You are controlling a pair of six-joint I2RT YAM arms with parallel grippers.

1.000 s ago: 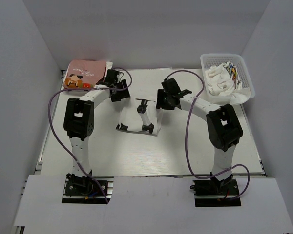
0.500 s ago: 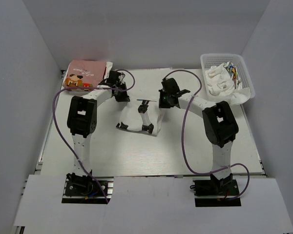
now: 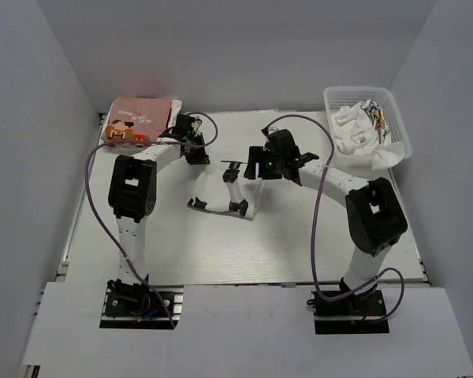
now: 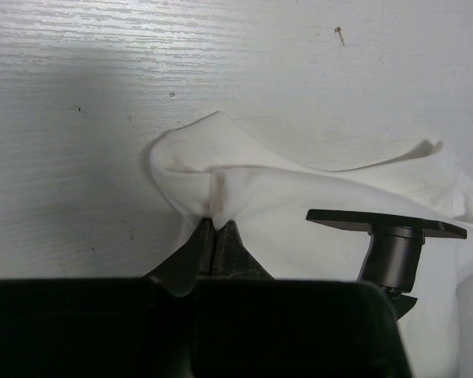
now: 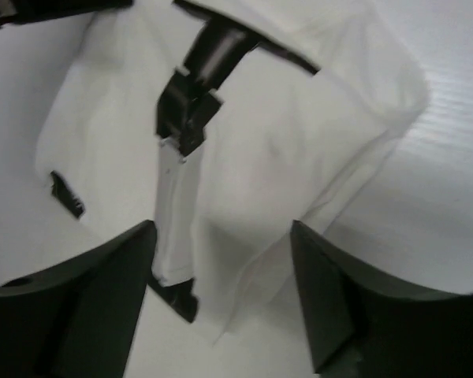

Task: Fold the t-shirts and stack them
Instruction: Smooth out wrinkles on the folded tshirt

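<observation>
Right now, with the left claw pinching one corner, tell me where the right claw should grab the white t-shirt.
Pinch the far right corner of the white t-shirt, dropping the open right claw straight down. That edge lies doubled and puffed up, opposite the corner the left claw holds, so both should lift evenly.

Black stand (image 3: 235, 186) central; basket (image 3: 403, 132) far right

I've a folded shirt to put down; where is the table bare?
The table is bare along its near edge, in front of the white shirt. A smaller bare strip lies at the far edge, between the pink shirt and the basket. The middle is crowded by the left arm and right arm.
</observation>
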